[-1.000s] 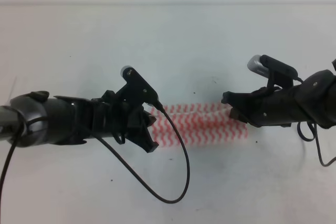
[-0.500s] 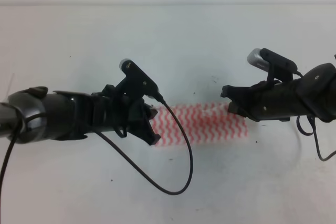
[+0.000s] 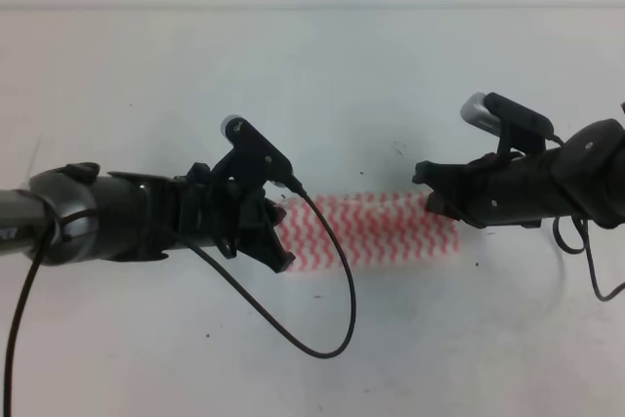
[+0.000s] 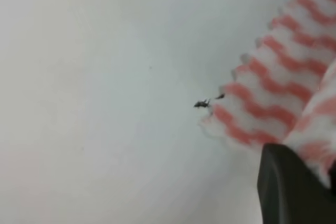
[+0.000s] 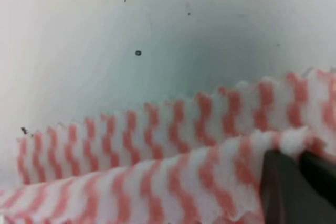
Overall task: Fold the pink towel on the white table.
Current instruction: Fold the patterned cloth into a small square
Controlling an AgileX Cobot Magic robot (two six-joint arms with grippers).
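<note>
The pink towel (image 3: pixel 376 231) lies as a narrow folded strip on the white table (image 3: pixel 312 75) between my two grippers. My left gripper (image 3: pixel 281 235) covers the strip's left end. In the left wrist view a raised towel layer (image 4: pixel 315 124) sits right above one black finger (image 4: pixel 289 187), so that gripper looks shut on the cloth. My right gripper (image 3: pixel 428 192) is at the strip's right end. In the right wrist view its fingers (image 5: pixel 283 187) pinch the upper layer of the towel (image 5: pixel 157 135) while the lower layer lies flat behind.
A black cable (image 3: pixel 337 334) hangs in a loop from the left wrist over the table in front of the towel. The table's far edge (image 3: pixel 312 7) runs across the top. Tiny dark specks (image 5: pixel 138 53) dot the surface.
The two towel layers that stood apart a second ago now lie together as one flatter strip. The right gripper lifted slightly and the left arm shifted a little.
</note>
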